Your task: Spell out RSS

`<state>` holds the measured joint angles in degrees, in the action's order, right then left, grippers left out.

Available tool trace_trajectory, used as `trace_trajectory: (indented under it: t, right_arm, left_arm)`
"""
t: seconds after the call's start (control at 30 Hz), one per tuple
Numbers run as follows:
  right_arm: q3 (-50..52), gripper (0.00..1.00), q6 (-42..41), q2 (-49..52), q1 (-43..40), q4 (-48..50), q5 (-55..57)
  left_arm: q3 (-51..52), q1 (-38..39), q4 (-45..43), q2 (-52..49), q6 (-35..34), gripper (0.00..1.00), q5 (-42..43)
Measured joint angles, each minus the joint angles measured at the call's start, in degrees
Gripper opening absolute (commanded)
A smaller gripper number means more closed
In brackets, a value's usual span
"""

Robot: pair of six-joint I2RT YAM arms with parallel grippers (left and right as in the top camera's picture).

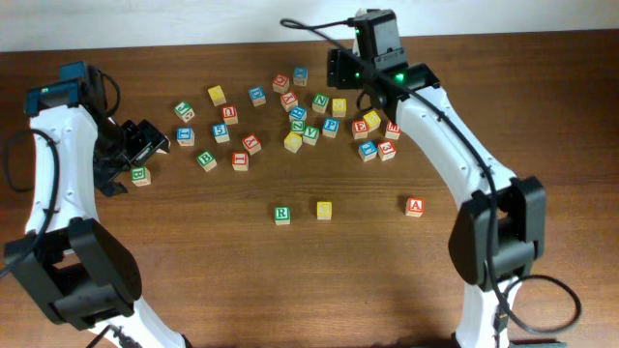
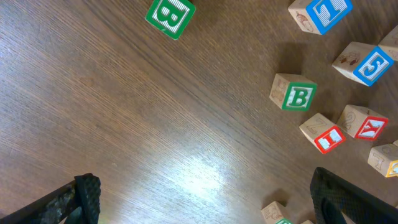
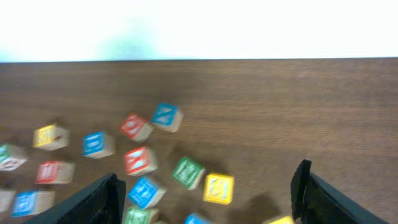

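Note:
A wooden cube with a green R [image 1: 281,215] sits on the table near the front middle, with a yellow-faced cube [image 1: 324,210] just to its right in a row. More yellow-faced cubes lie in the back cluster, one [image 1: 338,106] just below my right gripper [image 1: 353,72]. That gripper is open and empty above the cluster. In the right wrist view the yellow cube [image 3: 218,188] lies between the open fingers [image 3: 208,205]; its letter is blurred. My left gripper [image 1: 145,142] is open and empty at the left, its fingers [image 2: 211,208] over bare wood.
Several red, blue and green letter cubes are scattered at the back middle [image 1: 290,101]. Two green B cubes [image 1: 140,175] [image 1: 206,160] lie near the left gripper and also show in the left wrist view [image 2: 170,15] [image 2: 294,94]. A red A cube [image 1: 414,206] sits front right.

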<state>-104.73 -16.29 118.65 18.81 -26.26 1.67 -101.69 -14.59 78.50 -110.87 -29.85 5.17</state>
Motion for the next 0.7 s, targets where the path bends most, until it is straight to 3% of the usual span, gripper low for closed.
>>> trace_trajectory:
  t: [0.13,0.7]
  right_arm:
    - [-0.1,0.54,0.5,13.2,0.1,7.1,0.3]
    - [-0.1,0.54,0.0,15.9,0.7,3.6,1.9]
  left_arm:
    - [0.0,0.0,0.0,0.0,0.0,0.99,0.0]
    - [0.0,0.0,0.0,0.0,0.0,0.99,0.0]
